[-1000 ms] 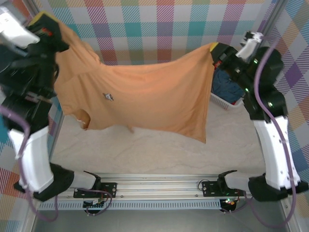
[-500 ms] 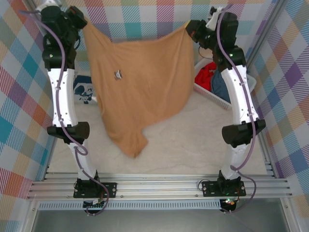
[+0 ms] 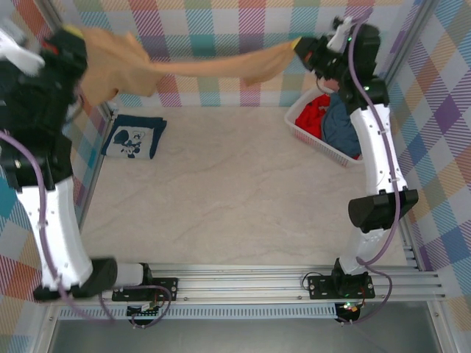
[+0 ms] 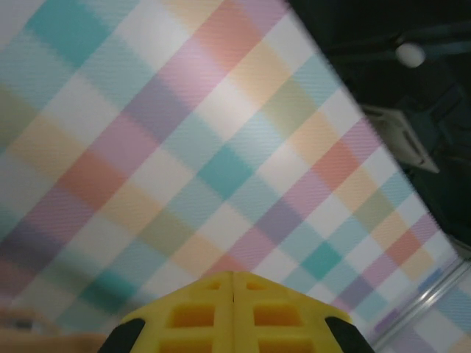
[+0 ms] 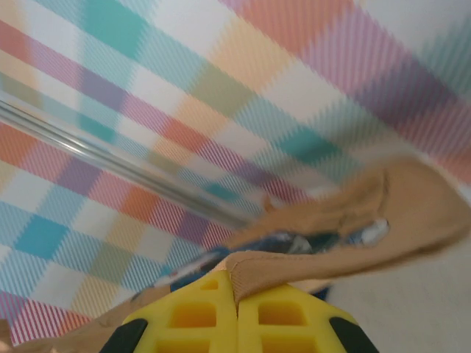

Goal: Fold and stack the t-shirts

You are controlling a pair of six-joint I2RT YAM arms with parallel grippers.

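- The silver aluminium rail (image 3: pixel 235 283) that carries both arm bases runs along the bottom of the overhead view. Nothing of the task lies there.
- Above it, the pale marbled tabletop (image 3: pixel 221 198) is bare across the middle of the frame. I judge this the right landing zone for the spread shirt, because it has room on every side.
- At the left of the frame a folded navy t-shirt with a white graphic (image 3: pixel 134 137) lies flat. It reads as the start of the stack, so the descent should stay clear of it.
- At the right, a white slatted plastic basket (image 3: pixel 309 136) holds a red tee (image 3: pixel 316 110) and a grey-blue tee (image 3: pixel 340 129), both crumpled. Any cloth that trails there could snag on the rim.
- Along the top of the frame, the tan soft-fabric t-shirt (image 3: pixel 213 68) is pulled into a narrow band in the air, well above the table, between the two arms.
- The left gripper (image 3: pixel 70 37) sits at the upper left with cloth bunched around it. In its wrist view the yellow fingers (image 4: pixel 191 316) meet with no gap and a tan edge shows at the lower left, so I take it to be pinching the shirt.
- The right gripper (image 3: pixel 300 45), at the upper right, has its yellow fingers (image 5: pixel 287 323) pressed together on a tan hem (image 5: pixel 331 220).
- To do this well:
  - lower both hands level and in step;
  - keep the span taut without overstretching it;
  - let the hanging body touch down first, then draw the held edge flat across the open middle.
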